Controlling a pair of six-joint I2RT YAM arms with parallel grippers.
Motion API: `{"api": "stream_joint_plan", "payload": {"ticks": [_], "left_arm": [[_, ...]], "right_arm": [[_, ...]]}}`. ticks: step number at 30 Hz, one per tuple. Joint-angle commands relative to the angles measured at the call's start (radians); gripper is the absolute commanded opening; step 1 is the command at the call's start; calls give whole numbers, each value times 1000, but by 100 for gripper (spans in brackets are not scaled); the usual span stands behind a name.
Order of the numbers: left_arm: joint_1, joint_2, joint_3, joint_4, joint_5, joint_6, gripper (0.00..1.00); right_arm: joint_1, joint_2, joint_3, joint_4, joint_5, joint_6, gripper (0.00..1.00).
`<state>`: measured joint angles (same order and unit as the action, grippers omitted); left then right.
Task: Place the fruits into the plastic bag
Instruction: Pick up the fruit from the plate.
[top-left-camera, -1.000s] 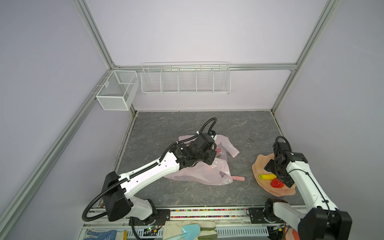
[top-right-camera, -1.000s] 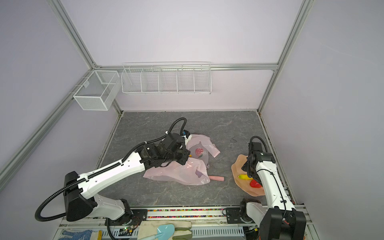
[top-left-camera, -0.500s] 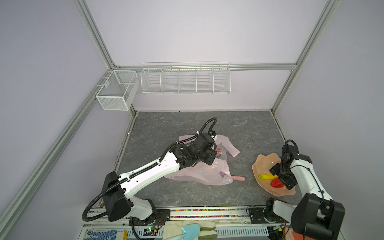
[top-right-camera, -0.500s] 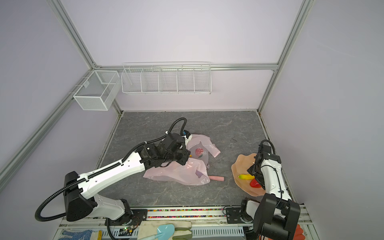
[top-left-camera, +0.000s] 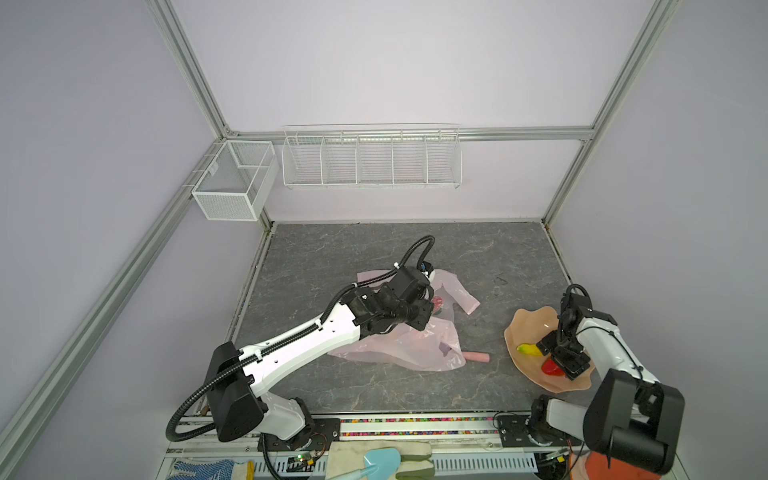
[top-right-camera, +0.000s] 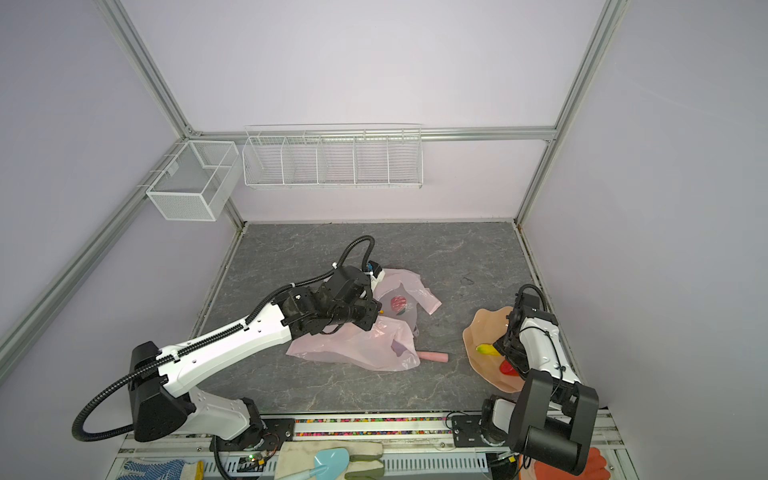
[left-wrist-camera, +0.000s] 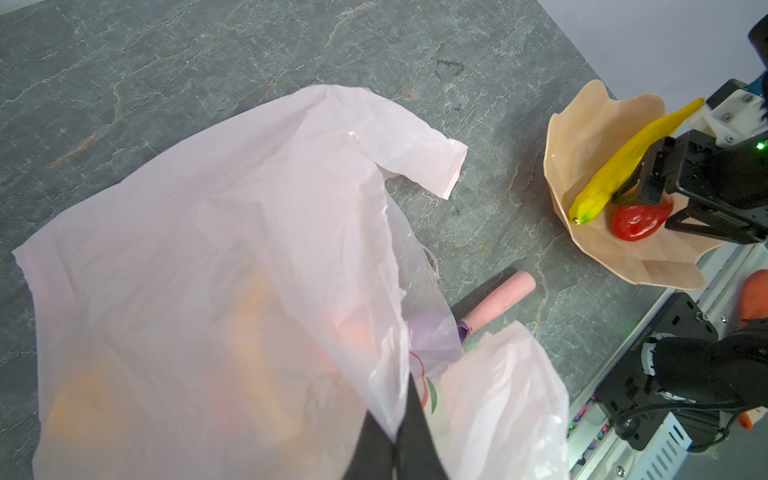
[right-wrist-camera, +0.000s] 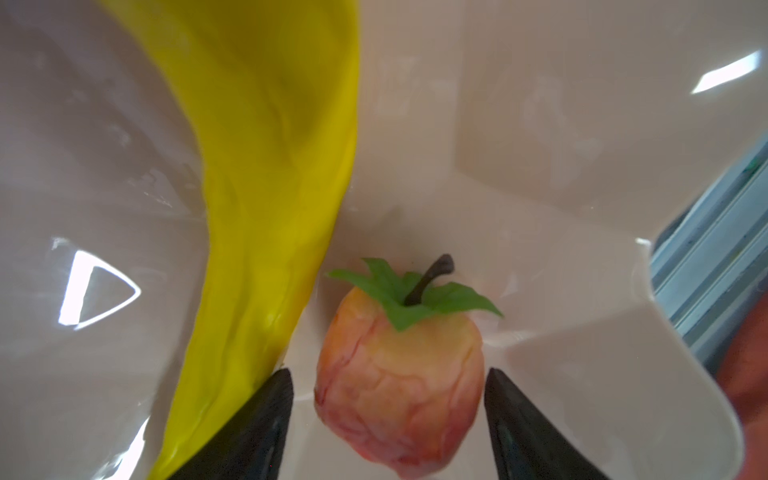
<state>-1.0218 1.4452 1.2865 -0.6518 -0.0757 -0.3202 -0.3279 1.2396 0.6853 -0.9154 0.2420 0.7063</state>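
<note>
The pale-pink plastic bag (top-left-camera: 415, 349) (top-right-camera: 365, 345) lies crumpled mid-table. My left gripper (left-wrist-camera: 395, 415) is shut on a fold of its rim, holding that edge up. Orange and red shapes show dimly through the film (left-wrist-camera: 208, 291). At the right, the tan plate (top-left-camera: 528, 328) (left-wrist-camera: 582, 124) holds a yellow banana (top-left-camera: 527, 350) (right-wrist-camera: 270, 166) and a red and orange-yellow fruit (right-wrist-camera: 399, 345) with green leaves. My right gripper (right-wrist-camera: 388, 374) is down in the plate, open, one finger on each side of that fruit with a gap at both sides.
A pink scoop handle (top-left-camera: 477, 356) (left-wrist-camera: 498, 299) sticks out from under the bag toward the plate. Wire baskets (top-left-camera: 370, 158) hang on the back wall. Gloves and a blue shovel (top-left-camera: 378, 459) lie on the front rail, with an orange-red glove (top-right-camera: 582, 465) at the front right.
My right gripper has dropped into the plate over the fruits and its jaws have narrowed around the orange-yellow fruit. The left arm and the bag have stayed put.
</note>
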Motion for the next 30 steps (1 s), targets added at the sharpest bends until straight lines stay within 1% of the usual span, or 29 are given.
{"api": "stream_joint_plan", "payload": {"ticks": [1,5,10,15,23,24,30], "left_arm": [[-4,18,7,7,13,3,0],[-4,23,8,7,21,1,0],[-4,21,8,0,18,1,0],[-4,20,8,-8,18,-3,0],[-4,20,10,-8,22,-4,0],[-4,21,10,-7,22,-4,0],[-4,24,8,-6,23,-5,0]], "right_arm": [[-6,11,-25,28,-1,19,73],[-7,6,-36,39,-7,25,63],[-7,-33,-35,34,-6,22,54],[-8,-83,-15,24,-35,17,45],[-5,-170,72,-34,-79,10,38],[-6,-187,84,-70,-87,10,38],[-6,-260,123,-64,-158,5,38]]}}
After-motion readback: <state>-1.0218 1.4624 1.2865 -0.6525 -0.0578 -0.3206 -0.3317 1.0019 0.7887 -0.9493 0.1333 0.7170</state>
